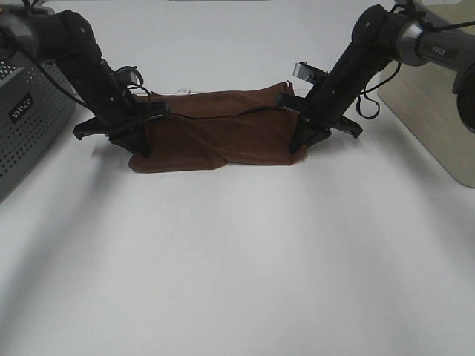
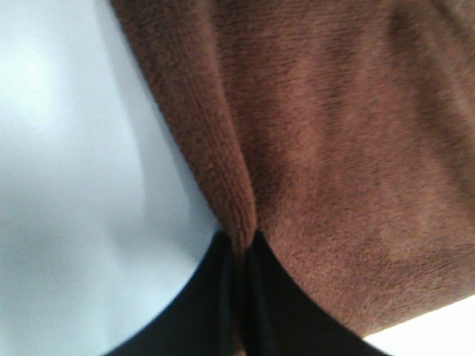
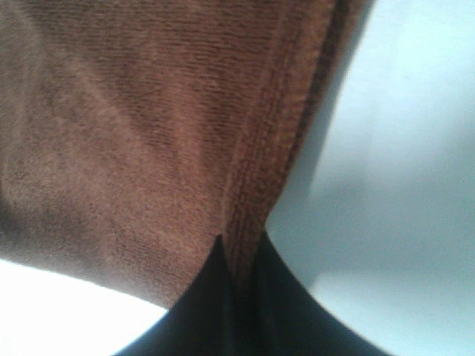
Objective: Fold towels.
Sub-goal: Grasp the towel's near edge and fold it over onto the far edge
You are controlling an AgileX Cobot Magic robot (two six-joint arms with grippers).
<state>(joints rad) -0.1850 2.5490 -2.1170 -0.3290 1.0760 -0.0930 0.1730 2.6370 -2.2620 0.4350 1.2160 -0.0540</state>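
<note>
The 2 arms are leaning low toward each other, left arm [image 1: 83, 61] and right arm [image 1: 358, 61]. The left gripper [image 1: 157, 108] and right gripper [image 1: 286, 104] are each pinching the towel [image 1: 215, 135], jaws pressed tight.

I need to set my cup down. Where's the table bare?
Bare: the wide white table in front of the brown towel, between grey perforated crate and beige box. Crowded: the towel's ends, where the left gripper and right gripper pinch it.

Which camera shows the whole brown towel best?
The exterior high view: nearly the whole towel shows there, end to end. The wrist views show only close patches of its edge, pinched in the left gripper and right gripper.
</note>
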